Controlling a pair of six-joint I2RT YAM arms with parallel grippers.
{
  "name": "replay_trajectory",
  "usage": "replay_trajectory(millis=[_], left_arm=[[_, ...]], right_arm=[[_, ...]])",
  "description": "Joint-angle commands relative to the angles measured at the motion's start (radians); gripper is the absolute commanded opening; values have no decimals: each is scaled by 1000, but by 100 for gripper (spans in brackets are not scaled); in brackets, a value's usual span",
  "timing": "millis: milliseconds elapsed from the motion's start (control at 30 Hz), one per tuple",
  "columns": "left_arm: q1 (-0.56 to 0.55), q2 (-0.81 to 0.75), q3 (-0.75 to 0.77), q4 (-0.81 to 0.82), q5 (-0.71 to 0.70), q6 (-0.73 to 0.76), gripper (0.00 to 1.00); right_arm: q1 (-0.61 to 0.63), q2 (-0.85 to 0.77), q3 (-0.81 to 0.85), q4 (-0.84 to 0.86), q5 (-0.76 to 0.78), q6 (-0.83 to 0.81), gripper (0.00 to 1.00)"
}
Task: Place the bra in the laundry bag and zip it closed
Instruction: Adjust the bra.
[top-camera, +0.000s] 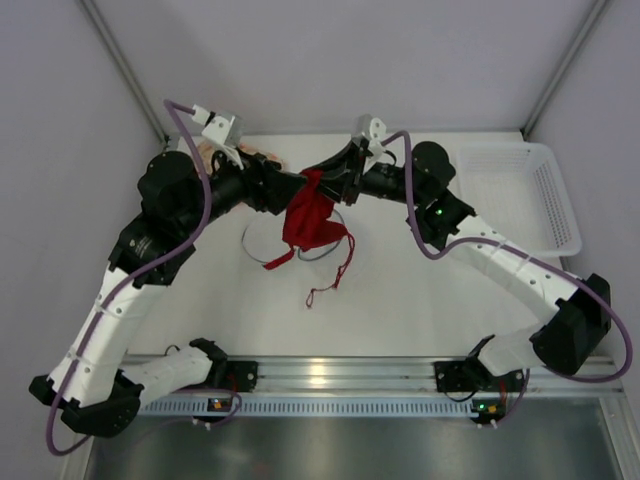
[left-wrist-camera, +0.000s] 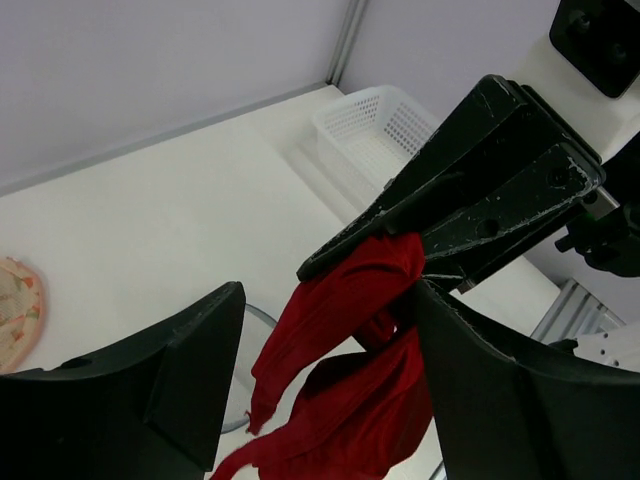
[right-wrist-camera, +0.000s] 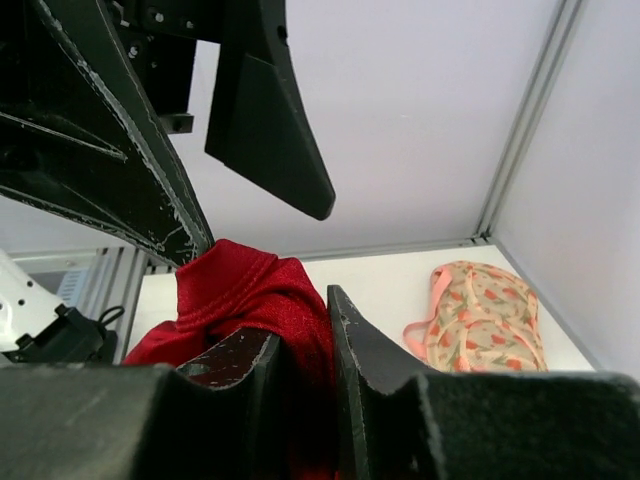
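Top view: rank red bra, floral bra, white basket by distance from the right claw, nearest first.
1. red bra: pinched in the right claw, hanging at centre.
2. floral bra: at the back left, partly hidden.
3. white basket: far right side.

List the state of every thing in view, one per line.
red fabric bra: lifted, hanging from right gripper
right gripper: fingers shut on bra
left gripper: fingers open, flanking bra
floral fabric bra: lying on table
white plastic basket: upright on table
round see-through laundry bag: on table below bra
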Motion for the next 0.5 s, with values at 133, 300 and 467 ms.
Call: replay_trajectory(millis=[133,300,467], left_arm=[[3,32,33,25,151,65,75],[3,28,7,15,205,70,73],[3,-38,-5,-35,117,61,74]], right_arm=[[-5,-15,62,-23,-5,12,20],[-5,3,109,-122,48,19,20],[-7,6,135,-184,109,-8,21]])
